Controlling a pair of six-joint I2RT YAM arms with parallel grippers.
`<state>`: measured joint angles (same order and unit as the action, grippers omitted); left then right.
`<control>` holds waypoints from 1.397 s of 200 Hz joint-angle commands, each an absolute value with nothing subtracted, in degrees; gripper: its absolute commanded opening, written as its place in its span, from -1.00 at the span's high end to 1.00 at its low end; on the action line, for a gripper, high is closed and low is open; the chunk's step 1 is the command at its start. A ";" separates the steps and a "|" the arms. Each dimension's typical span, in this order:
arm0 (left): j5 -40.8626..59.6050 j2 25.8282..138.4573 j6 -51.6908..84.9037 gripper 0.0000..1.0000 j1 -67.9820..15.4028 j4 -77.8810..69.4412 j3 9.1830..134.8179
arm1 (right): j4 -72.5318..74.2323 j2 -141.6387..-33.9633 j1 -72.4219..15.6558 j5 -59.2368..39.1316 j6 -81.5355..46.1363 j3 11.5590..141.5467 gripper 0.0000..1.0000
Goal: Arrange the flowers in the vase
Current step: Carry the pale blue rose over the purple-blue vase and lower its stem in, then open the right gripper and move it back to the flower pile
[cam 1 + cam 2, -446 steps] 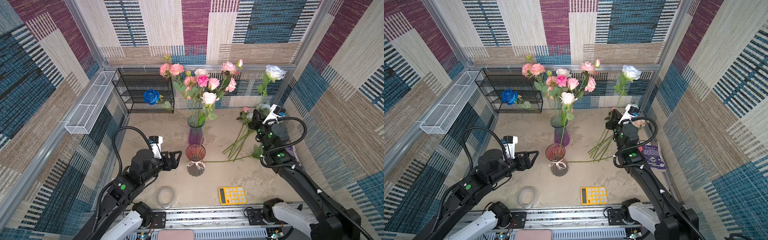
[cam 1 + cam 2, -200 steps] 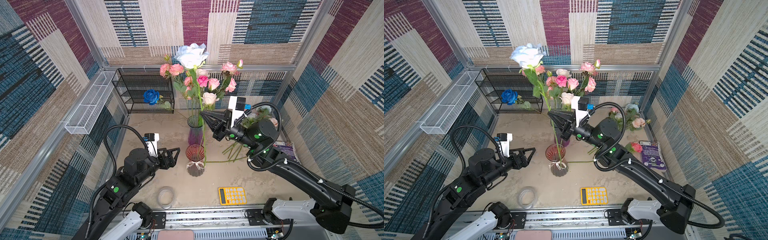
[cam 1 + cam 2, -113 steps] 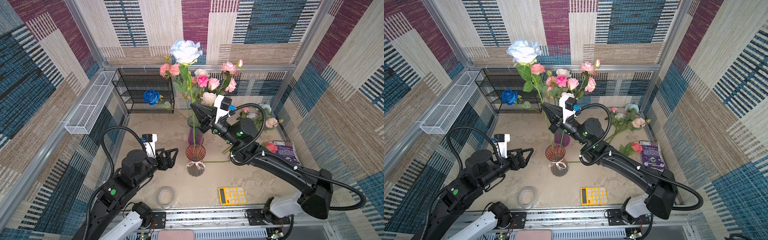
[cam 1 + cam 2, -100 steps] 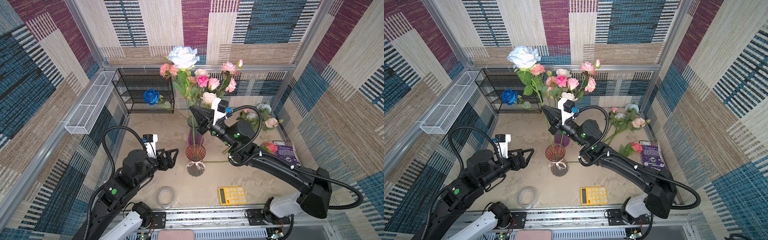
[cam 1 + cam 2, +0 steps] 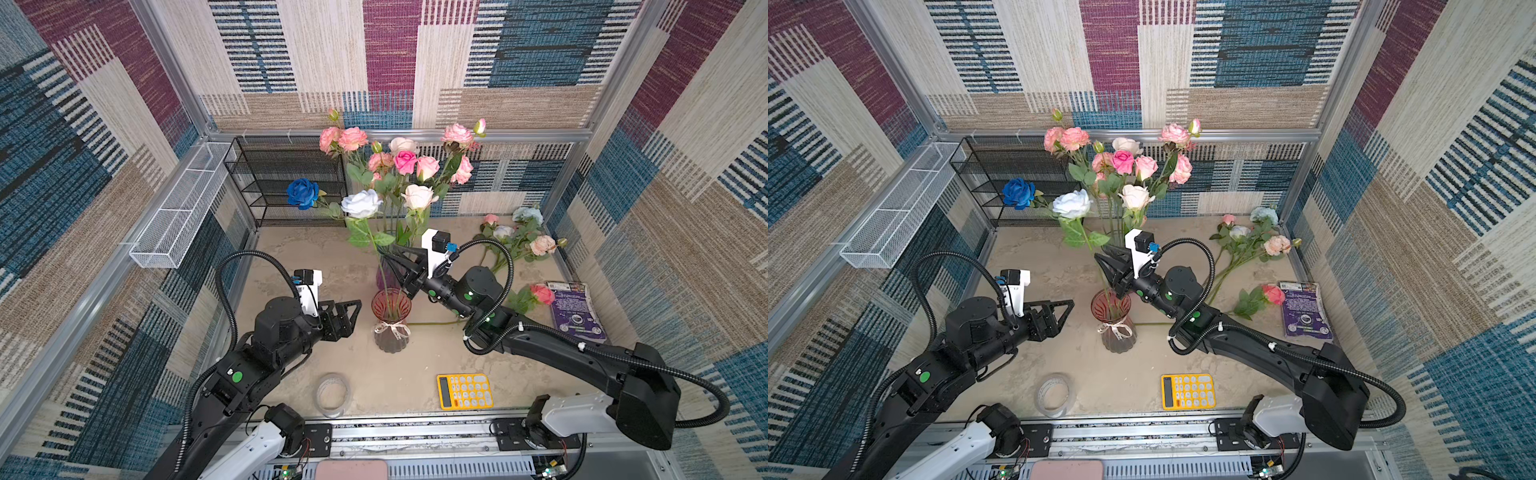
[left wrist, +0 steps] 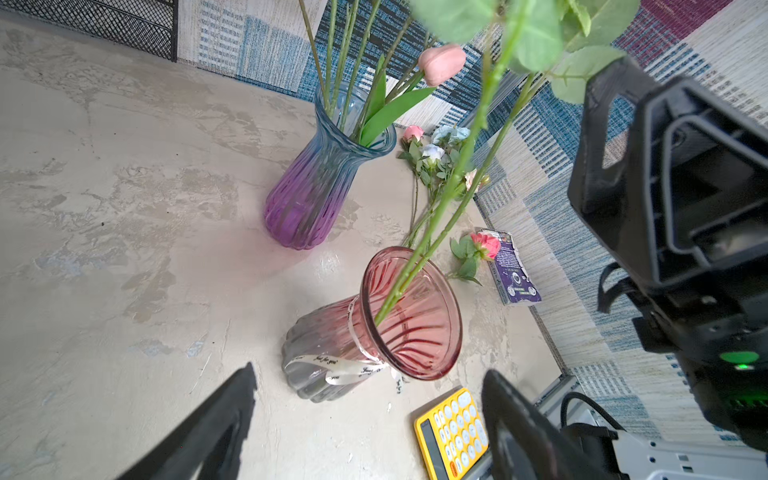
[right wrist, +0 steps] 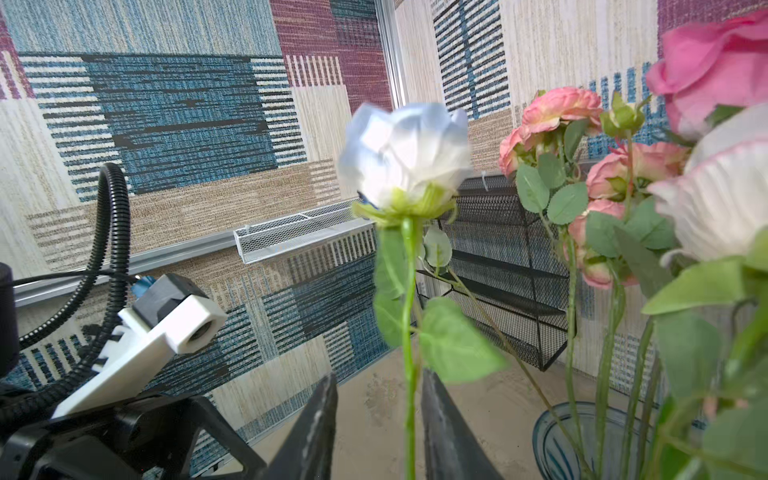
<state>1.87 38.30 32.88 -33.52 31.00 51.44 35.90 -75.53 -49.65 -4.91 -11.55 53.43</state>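
On the pink glass vase (image 6: 328,332), a ribbon (image 6: 332,365) reads "Just for you". The right end effector (image 7: 379,378) is released, its jaws parted around the white rose (image 7: 407,153) stem. The left end effector (image 5: 349,318) gapes empty.

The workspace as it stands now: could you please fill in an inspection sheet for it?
Surface: beige mottled table, no spill seen.
Job's things: white rose stands in red vase; pink bunch in purple vase; loose flowers lie by the right wall.
Clutter: calculator, tape roll, purple booklet.
Grippers: right gripper open around white rose's stem; left gripper open, empty.
Cables: black conduits arch over both wrists.
Surroundings: patterned walls, black rack, white basket.
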 commanded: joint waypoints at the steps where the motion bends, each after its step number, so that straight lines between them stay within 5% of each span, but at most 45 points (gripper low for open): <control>1: 2.28 38.39 31.25 -0.72 -33.46 29.01 51.38 | 31.82 -72.93 -49.74 -4.99 -15.88 52.84 0.13; 45: 1.76 37.97 30.78 -0.73 -33.48 29.12 51.35 | 18.72 -65.02 -49.75 -0.66 -24.67 49.91 -0.11; 94: 2.07 37.36 30.84 -0.73 -33.49 28.70 50.35 | -3.26 -60.19 -48.84 10.33 -36.49 49.04 -0.12; 133: 2.84 37.07 31.20 -0.72 -33.49 28.39 49.42 | -12.54 -59.98 -36.54 6.45 -44.19 43.93 -0.09; 210: 3.96 36.65 31.96 -0.72 -33.46 28.07 48.21 | -3.31 -77.84 -8.33 0.32 -40.68 43.23 0.12; 279: 4.40 36.54 32.17 -0.72 -33.49 27.51 47.30 | -11.71 -107.07 -3.25 4.58 -36.69 69.78 0.30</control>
<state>3.79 36.73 33.01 -33.52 29.12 47.64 -8.08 -100.73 -3.55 2.02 -38.22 63.46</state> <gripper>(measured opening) 0.863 0.351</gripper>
